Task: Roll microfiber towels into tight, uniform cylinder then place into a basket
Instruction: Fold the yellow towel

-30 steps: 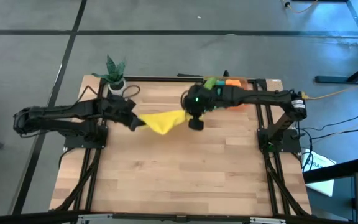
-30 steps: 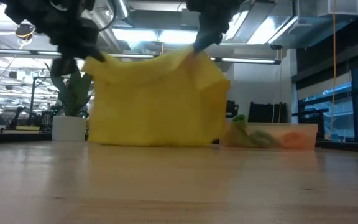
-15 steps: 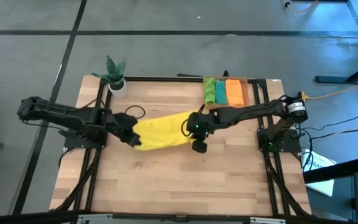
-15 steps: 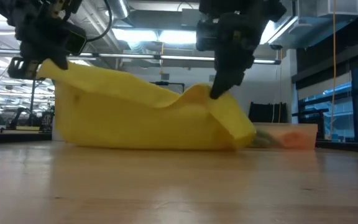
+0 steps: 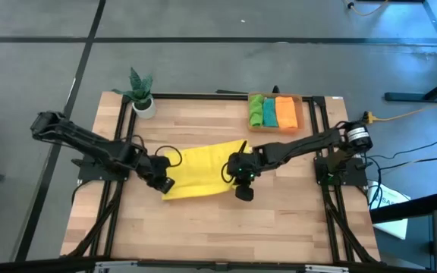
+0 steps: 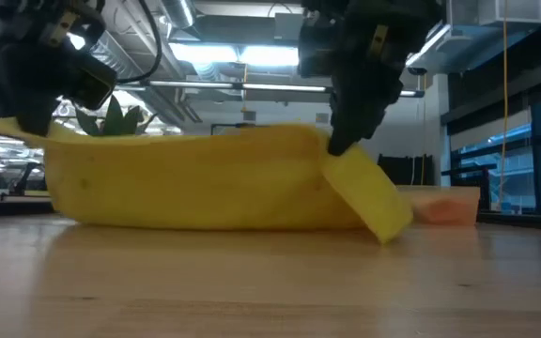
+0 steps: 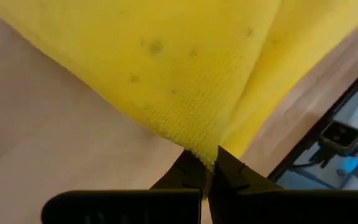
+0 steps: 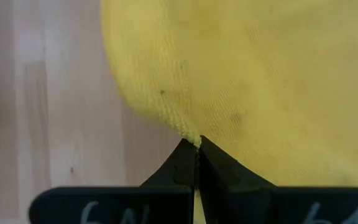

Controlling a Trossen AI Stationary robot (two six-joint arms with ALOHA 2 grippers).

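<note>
Two grippers, one yellow towel (image 5: 199,168) stretched between them near table (image 5: 203,227) centre. Left gripper (image 5: 163,184) at about eight o'clock of the cloth, fingers (image 7: 185,177) pinched together on its corner. Yellow towel draped low over the wood, partly resting on it (near edge lifted, seen from table height). Right gripper (image 5: 241,176) at four o'clock, clamped on the opposite corner. Basket (image 5: 303,112) at the table's one o'clock, holding green towel (image 5: 256,111), teal towel (image 5: 269,111), orange towel (image 5: 287,111) side by side.
</note>
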